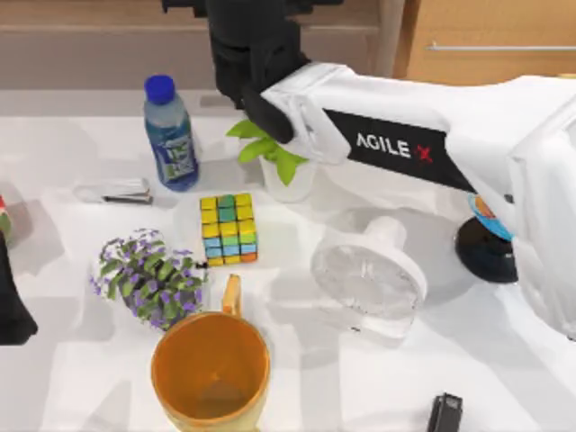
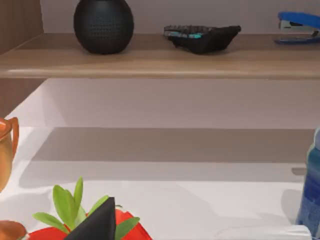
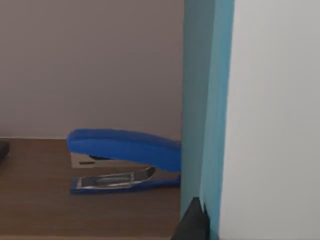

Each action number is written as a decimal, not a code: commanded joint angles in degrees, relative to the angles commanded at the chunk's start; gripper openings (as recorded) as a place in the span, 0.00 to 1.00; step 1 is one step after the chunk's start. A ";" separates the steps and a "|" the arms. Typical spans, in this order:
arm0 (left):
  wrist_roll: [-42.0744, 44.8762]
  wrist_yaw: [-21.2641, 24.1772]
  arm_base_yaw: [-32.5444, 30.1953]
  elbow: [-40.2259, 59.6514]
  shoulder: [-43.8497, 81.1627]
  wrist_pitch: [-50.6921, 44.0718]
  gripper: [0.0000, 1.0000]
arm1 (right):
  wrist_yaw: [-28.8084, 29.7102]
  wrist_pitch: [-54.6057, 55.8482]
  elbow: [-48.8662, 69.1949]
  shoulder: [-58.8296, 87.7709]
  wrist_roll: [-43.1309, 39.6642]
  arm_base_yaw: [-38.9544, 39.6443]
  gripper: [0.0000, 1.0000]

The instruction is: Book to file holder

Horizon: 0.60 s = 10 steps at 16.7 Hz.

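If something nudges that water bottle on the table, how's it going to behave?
The bottle stands upright, tall and narrow, so a push near its blue cap would probably tip it. Its round body would likely roll once down, perhaps toward the cube. The smooth plastic sides look somewhat slippery, and it may be heavy if full.

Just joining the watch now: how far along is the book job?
Done: the book is off the table, upright close before the right wrist camera, teal edge showing. In hand: the right arm stretches across the table toward the back shelf, near the blue stapler. Left: getting the book into the holder.
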 joint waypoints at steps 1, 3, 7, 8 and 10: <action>0.00 0.00 0.00 0.00 0.00 0.00 1.00 | 0.00 0.00 0.00 0.00 0.00 0.00 0.17; 0.00 0.00 0.00 0.00 0.00 0.00 1.00 | 0.00 0.00 0.00 0.00 0.00 0.00 0.02; 0.00 0.00 0.00 0.00 0.00 0.00 1.00 | 0.00 0.00 0.00 0.00 0.00 0.00 0.00; 0.00 0.00 0.00 0.00 0.00 0.00 1.00 | 0.00 0.00 0.00 0.00 0.00 0.00 0.00; 0.00 0.00 0.00 0.00 0.00 0.00 1.00 | 0.00 0.00 0.00 0.00 0.00 0.00 0.00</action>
